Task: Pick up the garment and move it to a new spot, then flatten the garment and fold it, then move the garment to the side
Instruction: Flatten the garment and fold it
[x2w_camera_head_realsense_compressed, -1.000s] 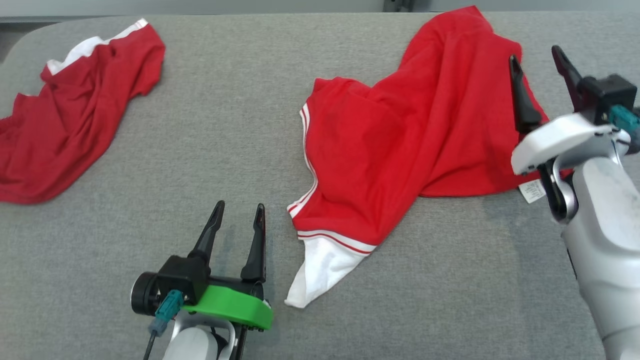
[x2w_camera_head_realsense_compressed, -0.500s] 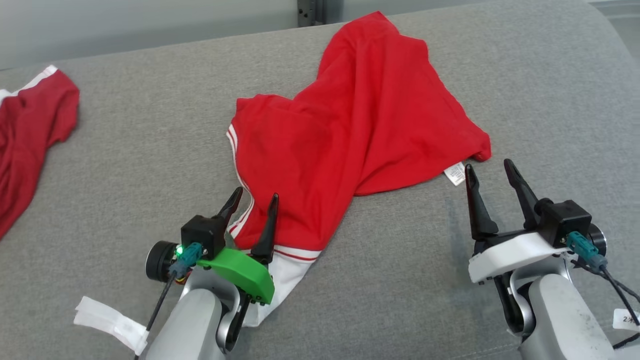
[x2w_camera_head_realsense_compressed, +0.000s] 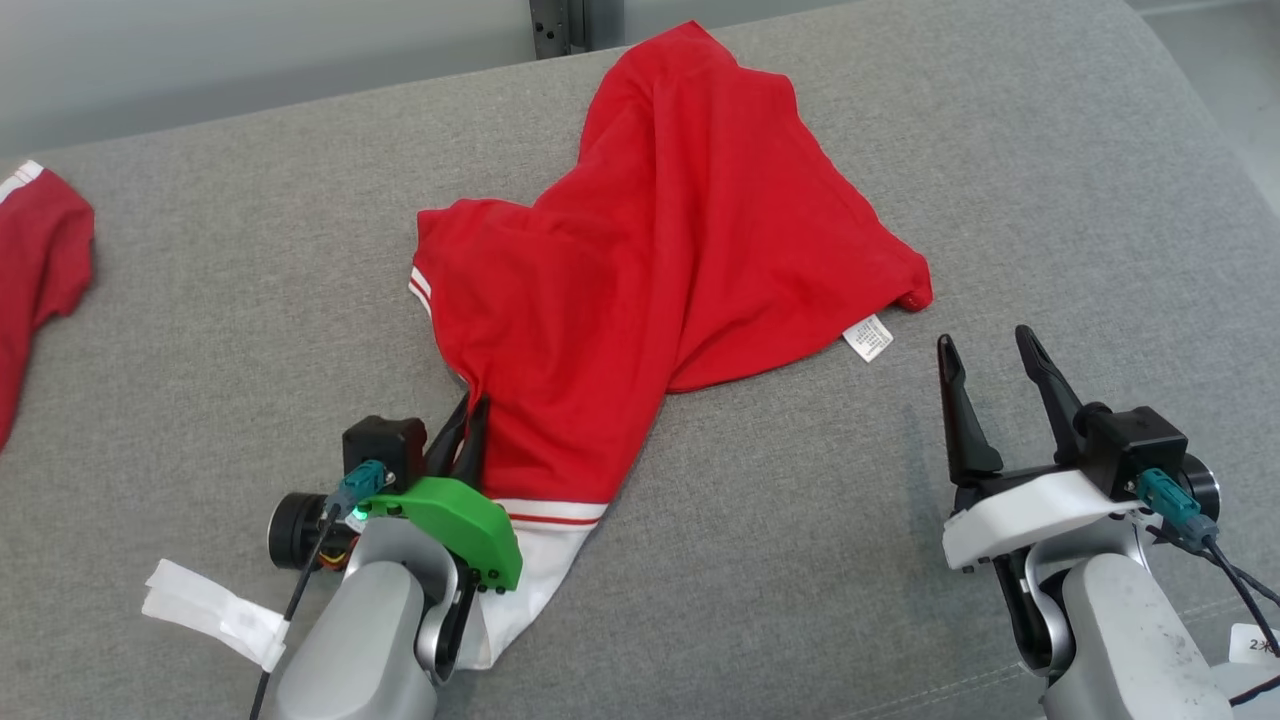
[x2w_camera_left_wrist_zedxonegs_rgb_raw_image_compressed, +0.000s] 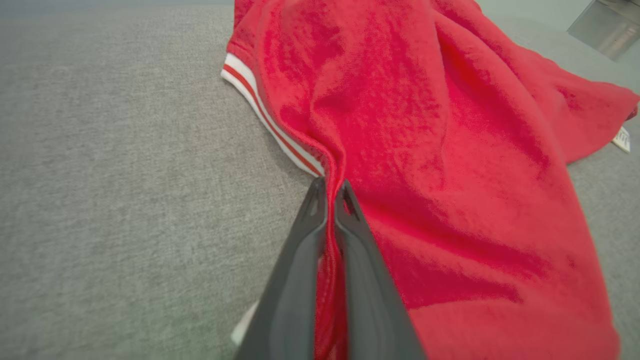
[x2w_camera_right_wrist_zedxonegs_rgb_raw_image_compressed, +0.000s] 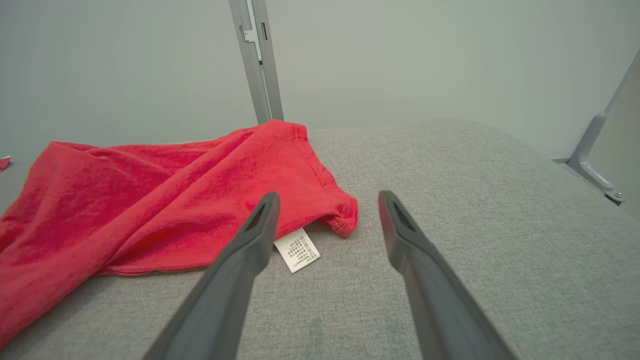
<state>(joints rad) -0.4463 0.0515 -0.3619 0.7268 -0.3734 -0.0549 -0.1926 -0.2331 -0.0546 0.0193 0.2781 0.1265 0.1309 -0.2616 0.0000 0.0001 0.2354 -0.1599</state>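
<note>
Cloth from a second red garment (x2w_camera_head_realsense_compressed: 40, 250) sits at the far left of the gray counter (x2w_camera_head_realsense_compressed: 200, 350), well apart from the work. Next along, the left gripper (x2w_camera_head_realsense_compressed: 474, 408) lies low over the counter, its forearm coming up from the near edge and its fingers pointing away from the robot. They are pinched together on a fold of the garment (x2w_camera_head_realsense_compressed: 660, 270) at its left edge, just above the white band (x2w_camera_head_realsense_compressed: 540, 560). The garment is crumpled, and its long axis runs on a slant from that near-left band up to a far point at the back of the counter. A shorter wing spreads to the right and ends in a corner with a white care label (x2w_camera_head_realsense_compressed: 868, 338). That corner is not what the coming move seems to turn on. It lies just ahead of the right gripper (x2w_camera_head_realsense_compressed: 985, 337) and a little to its left, apart from it. The right gripper's jaws stand wide with nothing in them, its fingers aimed forward above bare counter, so it is plainly the nearer arm for that corner.
</note>
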